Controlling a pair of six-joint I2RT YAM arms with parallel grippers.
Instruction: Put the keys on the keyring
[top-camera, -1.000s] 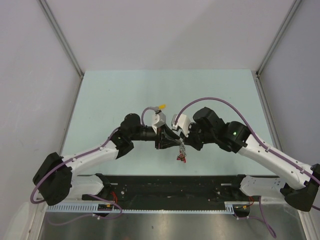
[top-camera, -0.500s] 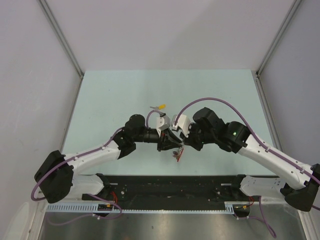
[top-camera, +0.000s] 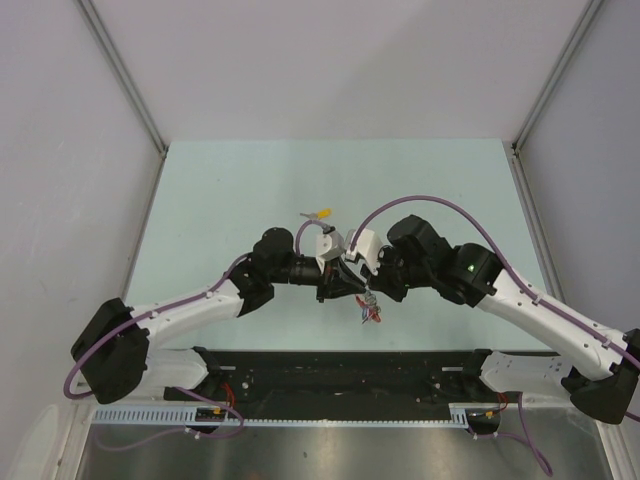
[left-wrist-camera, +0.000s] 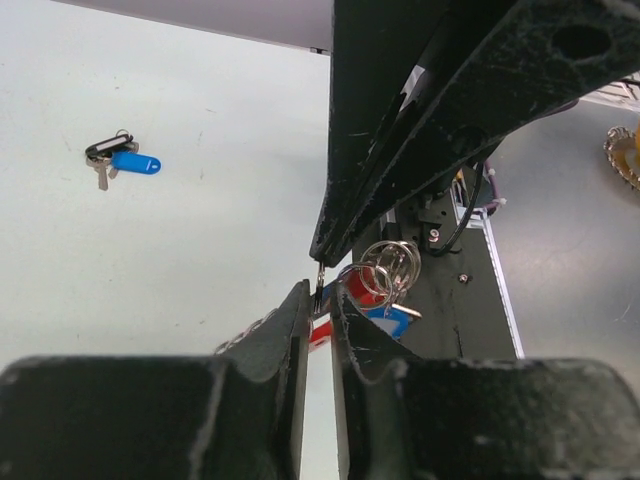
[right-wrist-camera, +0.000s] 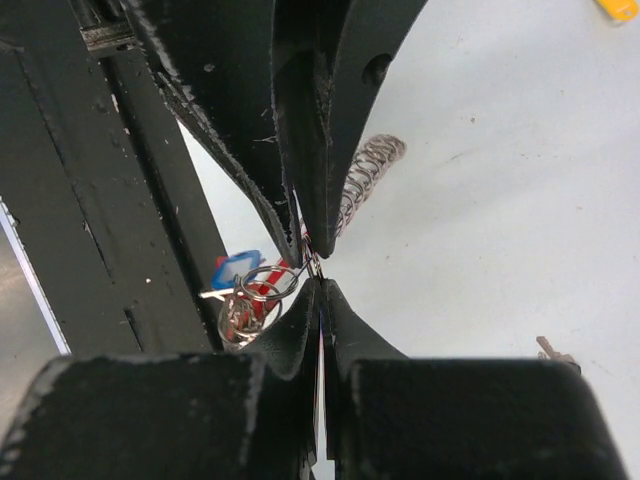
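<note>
Left wrist view: the left claw (left-wrist-camera: 318, 297) is seen almost pressed together, whether pinching cannot be told; the right claw (right-wrist-camera: 319, 292) is pressed together; the keyring (left-wrist-camera: 384, 268) is hung just beside both tips.

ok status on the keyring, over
Right tool shut on keyring, held above table. Left tool nearly closed at the same spot, grip unclear. Blue-capped key loose on table. Nothing in the way.

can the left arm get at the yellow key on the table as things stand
Probably, for reach: the yellow key lies uncovered just beyond the left claw. But that claw is nearly shut at the keyring, which the right claw pinches.
</note>
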